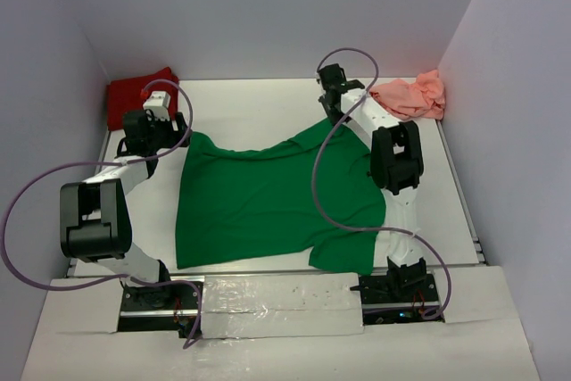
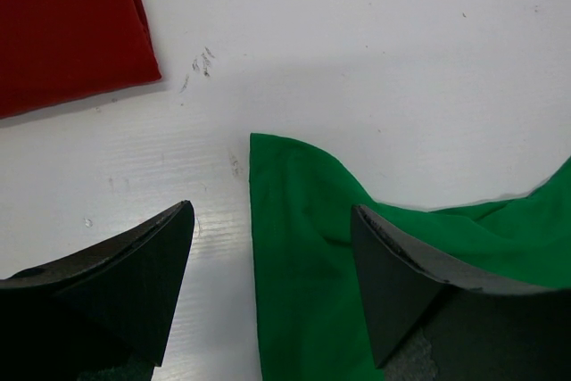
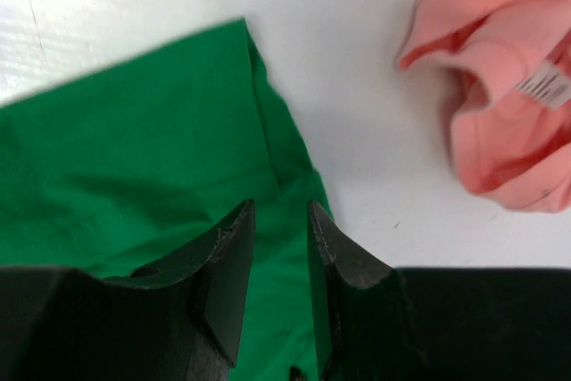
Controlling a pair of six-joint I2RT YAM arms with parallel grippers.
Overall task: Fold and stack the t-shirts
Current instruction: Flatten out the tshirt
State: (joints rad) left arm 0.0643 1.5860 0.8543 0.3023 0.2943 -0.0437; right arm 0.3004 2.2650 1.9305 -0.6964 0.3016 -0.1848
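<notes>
A bright green t-shirt (image 1: pixel 268 194) lies spread flat in the middle of the table. A dark red t-shirt (image 1: pixel 138 95) is folded at the back left, and a salmon pink t-shirt (image 1: pixel 410 95) is crumpled at the back right. My left gripper (image 1: pixel 177 138) is wide open over the green shirt's far left corner (image 2: pixel 294 220); one finger is over bare table, the other over cloth. My right gripper (image 1: pixel 332 116) hangs over the far right sleeve (image 3: pixel 178 131). Its jaws stand a narrow gap apart, with green cloth showing between them (image 3: pixel 280 202).
Pale walls close in the table on three sides. In the wrist views, the red shirt (image 2: pixel 62 24) lies just beyond the left gripper, and the pink shirt (image 3: pixel 500 86), with a white label, lies right of the right gripper. Purple cables loop over both arms.
</notes>
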